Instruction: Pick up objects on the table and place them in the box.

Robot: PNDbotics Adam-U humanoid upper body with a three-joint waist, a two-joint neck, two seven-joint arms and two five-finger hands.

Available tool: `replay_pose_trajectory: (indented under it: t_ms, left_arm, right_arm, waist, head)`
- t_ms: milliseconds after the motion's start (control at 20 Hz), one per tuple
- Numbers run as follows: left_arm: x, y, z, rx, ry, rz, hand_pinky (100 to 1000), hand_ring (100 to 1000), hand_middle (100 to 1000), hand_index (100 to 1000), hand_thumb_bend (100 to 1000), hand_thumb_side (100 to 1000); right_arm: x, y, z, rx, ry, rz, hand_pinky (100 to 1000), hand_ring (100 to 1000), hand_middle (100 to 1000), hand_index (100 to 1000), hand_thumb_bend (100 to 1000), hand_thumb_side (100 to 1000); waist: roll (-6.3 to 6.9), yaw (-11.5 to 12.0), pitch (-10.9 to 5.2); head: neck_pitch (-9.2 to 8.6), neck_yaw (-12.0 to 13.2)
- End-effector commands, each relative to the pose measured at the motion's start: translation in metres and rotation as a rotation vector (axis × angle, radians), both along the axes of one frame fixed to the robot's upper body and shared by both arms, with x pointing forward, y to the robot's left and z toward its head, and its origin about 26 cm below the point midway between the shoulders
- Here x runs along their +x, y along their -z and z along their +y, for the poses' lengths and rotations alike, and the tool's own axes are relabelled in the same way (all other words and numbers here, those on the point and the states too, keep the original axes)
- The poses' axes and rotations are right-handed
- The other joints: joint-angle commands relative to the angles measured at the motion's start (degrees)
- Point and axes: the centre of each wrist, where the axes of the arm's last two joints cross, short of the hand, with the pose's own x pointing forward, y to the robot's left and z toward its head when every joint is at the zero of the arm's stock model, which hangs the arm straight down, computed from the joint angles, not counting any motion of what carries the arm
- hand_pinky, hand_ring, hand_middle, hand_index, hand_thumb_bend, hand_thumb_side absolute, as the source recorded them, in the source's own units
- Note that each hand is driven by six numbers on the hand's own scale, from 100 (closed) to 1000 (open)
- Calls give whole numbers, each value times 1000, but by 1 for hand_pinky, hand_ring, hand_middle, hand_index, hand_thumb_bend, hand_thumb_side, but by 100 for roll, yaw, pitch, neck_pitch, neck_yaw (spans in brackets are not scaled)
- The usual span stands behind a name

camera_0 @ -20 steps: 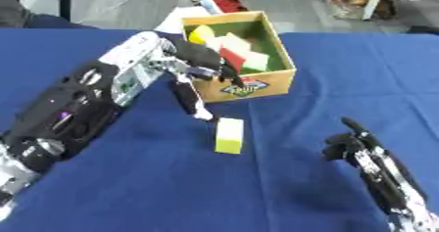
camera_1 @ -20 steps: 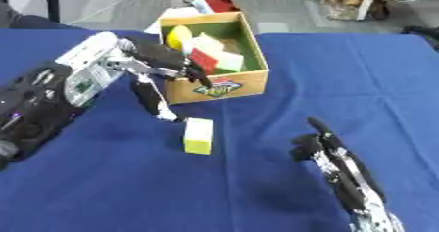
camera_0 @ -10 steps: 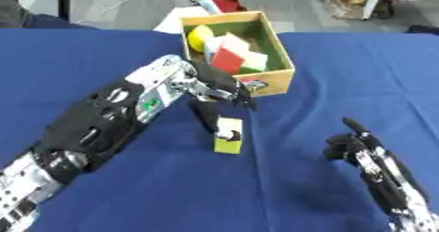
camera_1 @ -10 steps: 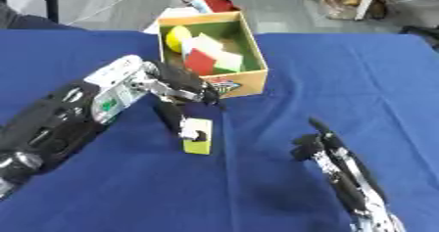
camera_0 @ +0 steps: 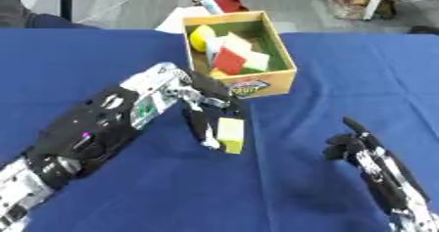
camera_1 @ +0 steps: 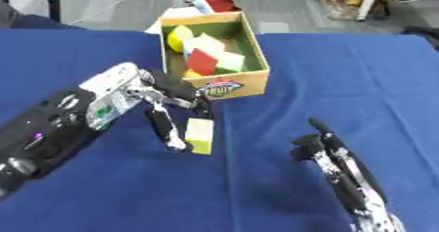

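- desk (camera_0: 103, 50), blue cloth, carries everything; wooden box (camera_0: 280, 81) sits at the far middle, open top, already holding yellow, red and pale blocks.
- my left robot hand (camera_0: 204, 109) comes in from the lower left and sits right at the yellow-and-cream block (camera_0: 230, 135); thumb and fingers bracket it, one finger down its left face, others at its top edge. Looks like a pinch just closing, but I can't tell if it is fully gripped.
- block stands just to the right of my left palm, upright on the desk, cream face on top, yellow side toward me.
- box is just beyond the block, up and slightly right, so the carry is short.
- my right robot hand (camera_1: 313, 145) rests idle at lower right, fingers relaxed, well apart from the block; left is clearly nearer.
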Motion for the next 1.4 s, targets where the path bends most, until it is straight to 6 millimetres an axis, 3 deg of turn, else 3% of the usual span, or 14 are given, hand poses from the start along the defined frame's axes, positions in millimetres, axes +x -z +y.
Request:
replay_pose_trajectory:
  t_ms: [50, 200, 350, 700, 850, 1100, 1400]
  left_arm:
    - [5, -10, 15, 43, 43, -2, 636, 538, 545, 743, 189, 294]
    - [7, -12, 18, -70, 5, -47, 585, 472, 462, 674, 100, 273]
    - [5, -22, 21, -157, -10, -101, 582, 462, 446, 660, 100, 268]
    - [0, -114, 56, -308, -152, -409, 617, 482, 473, 683, 134, 256]
    - [11, -133, 72, -349, -295, -568, 622, 478, 466, 687, 142, 238]
    - [49, -122, 76, -365, -514, -705, 627, 478, 464, 691, 133, 229]
    - [77, -77, 59, -357, -646, -744, 641, 491, 476, 709, 100, 225]
  right_arm:
    - [2, -9, -4, -4, 4, -31, 650, 653, 664, 1000, 100, 733]
    - [2, -8, -3, -4, 4, -29, 650, 653, 664, 1000, 100, 732]
    - [2, -8, -4, -3, 5, -30, 650, 652, 664, 1000, 100, 731]
    - [1, -6, -7, -8, 15, -21, 650, 652, 664, 1000, 100, 745]
    - [0, -6, -6, -8, 14, -19, 650, 652, 664, 1000, 100, 750]
    - [0, -6, -4, -5, 4, -17, 650, 653, 664, 1000, 100, 762]
    - [2, -8, 6, 2, -30, -25, 650, 652, 664, 1000, 100, 779]
  waist:
    - [6, 12, -183]
    - [-5, 16, -188]
    - [-14, 14, -191]
    - [17, 72, -204]
    - [22, 81, -201]
    - [9, 17, -160]
    - [-38, -249, -42]
  head:
    - [-22, -3]
    - [-32, 0]
    - [-37, -4]
    - [-23, -41]
    - [-22, -60]
    - [-42, -18]
    - [-122, 180]
